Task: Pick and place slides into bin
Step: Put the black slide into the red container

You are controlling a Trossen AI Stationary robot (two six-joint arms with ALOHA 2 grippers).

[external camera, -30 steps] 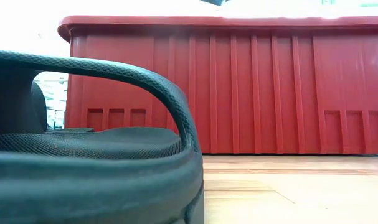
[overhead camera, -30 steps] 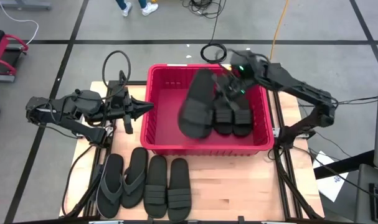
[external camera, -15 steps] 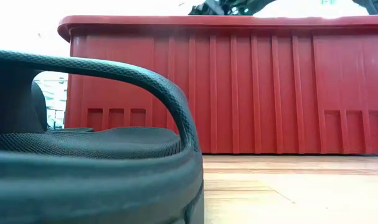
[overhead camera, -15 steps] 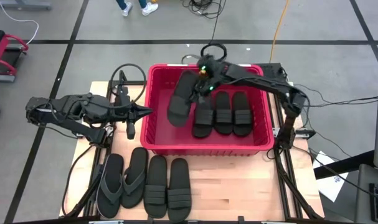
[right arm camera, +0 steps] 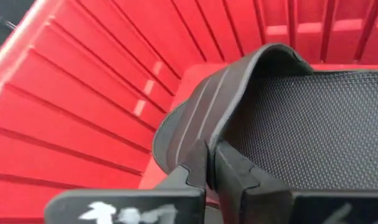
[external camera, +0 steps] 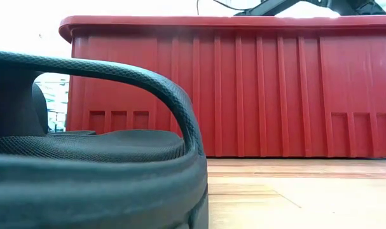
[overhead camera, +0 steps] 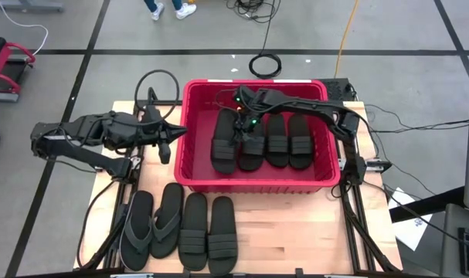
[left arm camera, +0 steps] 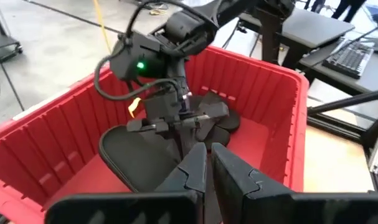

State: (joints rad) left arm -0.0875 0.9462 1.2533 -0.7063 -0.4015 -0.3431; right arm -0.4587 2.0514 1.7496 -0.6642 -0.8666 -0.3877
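The red bin (overhead camera: 195, 166) stands mid-table and holds four black slides side by side. My right gripper (overhead camera: 238, 126) reaches down into the bin and is shut on the leftmost of them (overhead camera: 223, 148), which also shows in the left wrist view (left arm camera: 136, 158). My left gripper (overhead camera: 180, 133) is shut and empty. It hovers just outside the bin's left wall and points at it. Two grey flip-flops (overhead camera: 153, 224) and two black slides (overhead camera: 207, 232) lie flat on the table in front of the bin. My right gripper (right arm camera: 212, 152) pinches the edge of the slide's ribbed strap (right arm camera: 198, 121) between its two fingers. It comes from above, into the bin. The slide lies sole down on the bin floor, next to the other three.
The bin's near wall (external camera: 275, 95) fills the low view behind a slide (external camera: 84, 159) lying close to the camera. Bare wood lies to the right of the four slides (overhead camera: 288, 232). Cables (overhead camera: 263, 63) lie on the floor beyond the table, and a person's feet (overhead camera: 172, 9) show at the far edge.
My right gripper has carried the slide toward the table's left and down into the bin. The slide was tilted and raised over the other slides. It now lies flat on the bin floor, to the left of the three there.
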